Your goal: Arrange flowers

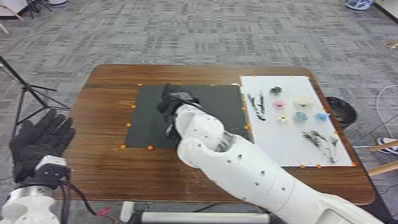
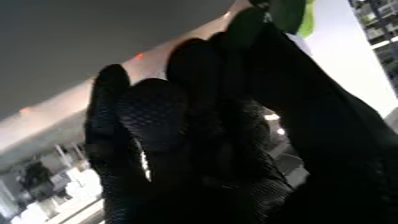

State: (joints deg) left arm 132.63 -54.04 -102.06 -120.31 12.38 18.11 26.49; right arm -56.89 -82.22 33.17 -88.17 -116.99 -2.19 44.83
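At the left of the head view, the left hand [image 1: 40, 139], in a black fabric glove, is hovering beside the brown wooden table [image 1: 98, 175], its fingers held straight and slightly spread. At the centre, the black-gloved right hand [image 1: 178, 104] is hovering over the dark rectangular mat [image 1: 147, 125]. Its fingers and thumb are pinching a smooth, dark green leafy piece [image 2: 288, 14] at their tips, with a brighter yellow-green patch showing beside it in the right wrist view.

On the right side of the frame, the flat white rectangular sheet [image 1: 271, 150] is bearing the other pieces. Nearest, thin green sprigs with fine leaves [image 1: 320, 142] are lying slantwise. Beyond them a loose row is spreading — a small pale yellow bloom [image 1: 283, 119], a rounded blue-green bloom [image 1: 299, 117] and a light blue bloom [image 1: 321, 116]. Farther up, a pink bloom [image 1: 279, 104] and a fuller cream bloom [image 1: 304, 102] are sitting near each other, with slender dark green stems [image 1: 258, 107] lying left of the pink one. Farthest, a compact dark green rosette [image 1: 276, 90] is lying near the sheet's upper end.
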